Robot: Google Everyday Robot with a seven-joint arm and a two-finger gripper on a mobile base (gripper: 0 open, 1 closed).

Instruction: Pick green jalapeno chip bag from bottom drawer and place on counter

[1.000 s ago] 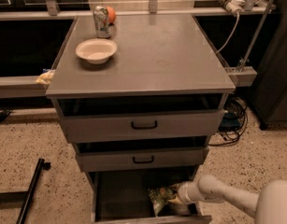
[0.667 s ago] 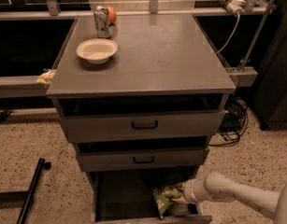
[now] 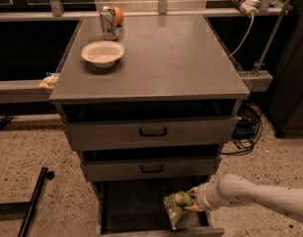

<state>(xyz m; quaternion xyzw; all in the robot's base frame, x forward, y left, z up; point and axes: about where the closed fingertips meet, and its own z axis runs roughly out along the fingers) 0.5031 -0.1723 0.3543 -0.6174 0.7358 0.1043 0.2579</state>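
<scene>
The green jalapeno chip bag [image 3: 176, 207] is an olive-green crinkly bag with a red-orange round logo. It hangs upright above the dark inside of the open bottom drawer [image 3: 136, 211], near its right front. My gripper [image 3: 190, 201] reaches in from the right on a white arm and is shut on the bag's upper right edge. The counter [image 3: 166, 58] is the flat grey cabinet top above the drawers.
A white bowl [image 3: 102, 53] and a can [image 3: 108, 21] with an orange ball [image 3: 118, 15] behind it stand on the counter's back left. Two upper drawers [image 3: 152, 132] with black handles are slightly open. Cables [image 3: 247, 127] hang at the right. A black bar [image 3: 32, 199] lies on the floor at left.
The bag has been lifted off the drawer floor and now hangs higher in my gripper. The arm has drawn up and slightly back to the right.
</scene>
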